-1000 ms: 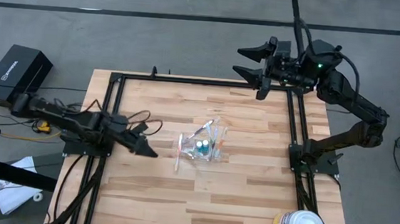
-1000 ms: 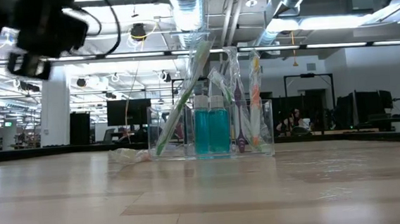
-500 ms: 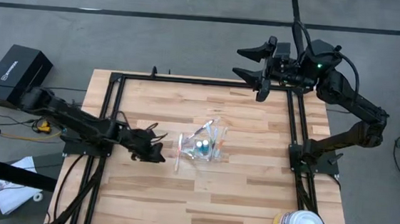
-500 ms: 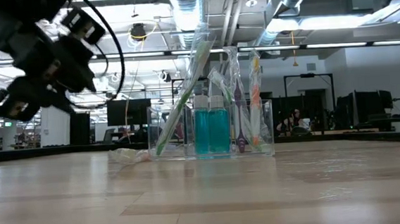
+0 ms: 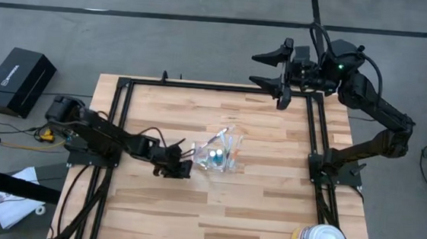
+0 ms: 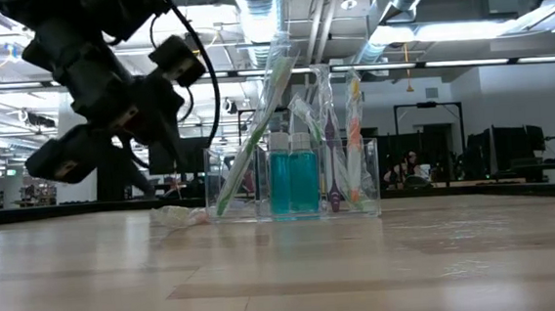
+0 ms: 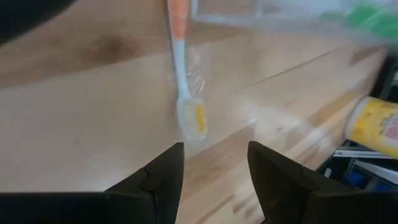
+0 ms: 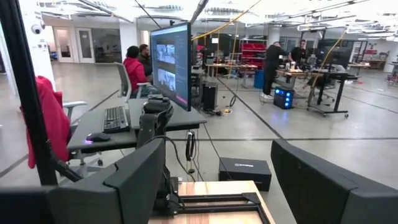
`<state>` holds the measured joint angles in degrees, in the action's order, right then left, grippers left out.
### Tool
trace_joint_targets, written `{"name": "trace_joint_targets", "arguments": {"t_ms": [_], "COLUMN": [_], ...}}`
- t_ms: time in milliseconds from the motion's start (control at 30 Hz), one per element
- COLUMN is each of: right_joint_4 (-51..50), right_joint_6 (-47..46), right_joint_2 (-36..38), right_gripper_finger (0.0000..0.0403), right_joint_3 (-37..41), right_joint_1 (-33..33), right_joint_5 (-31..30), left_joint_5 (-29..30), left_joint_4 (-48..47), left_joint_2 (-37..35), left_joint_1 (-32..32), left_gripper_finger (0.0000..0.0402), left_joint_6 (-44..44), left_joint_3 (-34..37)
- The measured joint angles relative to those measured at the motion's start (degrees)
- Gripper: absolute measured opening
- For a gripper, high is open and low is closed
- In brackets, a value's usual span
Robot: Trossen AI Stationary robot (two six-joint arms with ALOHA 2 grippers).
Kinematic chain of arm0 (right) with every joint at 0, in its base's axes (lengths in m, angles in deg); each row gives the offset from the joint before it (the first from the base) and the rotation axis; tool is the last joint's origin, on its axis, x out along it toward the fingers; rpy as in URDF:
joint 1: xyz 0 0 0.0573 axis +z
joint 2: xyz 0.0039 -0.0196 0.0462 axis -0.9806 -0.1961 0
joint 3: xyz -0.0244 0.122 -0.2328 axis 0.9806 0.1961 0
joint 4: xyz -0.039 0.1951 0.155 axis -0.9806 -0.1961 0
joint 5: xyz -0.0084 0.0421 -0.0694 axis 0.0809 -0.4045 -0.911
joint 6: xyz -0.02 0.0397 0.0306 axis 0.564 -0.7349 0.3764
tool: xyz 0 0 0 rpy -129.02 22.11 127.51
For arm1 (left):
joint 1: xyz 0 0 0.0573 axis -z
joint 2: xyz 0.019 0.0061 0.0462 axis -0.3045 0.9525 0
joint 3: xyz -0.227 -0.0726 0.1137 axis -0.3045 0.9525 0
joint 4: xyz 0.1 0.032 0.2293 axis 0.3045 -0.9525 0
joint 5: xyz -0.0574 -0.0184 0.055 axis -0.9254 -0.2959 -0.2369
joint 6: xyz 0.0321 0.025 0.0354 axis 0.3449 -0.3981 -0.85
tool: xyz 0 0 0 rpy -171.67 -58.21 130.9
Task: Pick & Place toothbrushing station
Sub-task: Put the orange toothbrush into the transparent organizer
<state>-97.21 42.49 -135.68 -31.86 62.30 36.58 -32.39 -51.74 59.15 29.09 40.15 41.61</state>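
High view: left gripper (image 5: 187,168) low over table, just beside clear holder (image 5: 218,155) mid-table; right gripper (image 5: 272,71) parked at far edge, jaws wide, empty.
Low view: holder upright, holding toothbrushes (image 6: 340,132) and two small bottles of blue-green liquid.
Left wrist view: jaws apart, empty, over loose toothbrush (image 7: 185,81) lying flat. Step: reaching to pick; next, descend, straddle, close.

Toothbrushes (image 6: 330,137) and two small bottles stand in clear holder; one toothbrush (image 7: 185,81) lies beside.

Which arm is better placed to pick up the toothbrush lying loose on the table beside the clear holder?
Left. Its hand is open just above the loose toothbrush, next to the clear holder. The right hand is open too, raised at the table's far edge.
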Motion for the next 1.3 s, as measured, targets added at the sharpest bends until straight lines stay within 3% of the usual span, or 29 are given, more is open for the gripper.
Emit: {"name": "trace_joint_targets", "arguments": {"t_ms": [267, 867, 1300], "right_joint_4": [-1.2, -1.1, -1.0], "right_joint_6": [0.0, 1.0, 1.0], "right_joint_2": [0.0, 0.0, 0.0], "right_gripper_finger": [0.0286, 0.0286, 0.0286], "right_joint_3": [0.0, 0.0, 0.0], "right_joint_1": [-1.1, -1.0, -1.1], "right_joint_5": [4.3, 5.6, 5.6], "left_joint_5": [-0.9, -1.1, 0.5], "left_joint_4": [-0.2, -3.9, 0.2], "left_joint_2": [4.2, 5.1, 7.1], "left_joint_1": [0.8, 0.7, -0.8], "left_gripper_finger": [0.0172, 0.0172, 0.0172], "left_joint_6": [2.8, 4.7, 4.4], "left_joint_3": [-2.0, -2.1, -2.3]}}
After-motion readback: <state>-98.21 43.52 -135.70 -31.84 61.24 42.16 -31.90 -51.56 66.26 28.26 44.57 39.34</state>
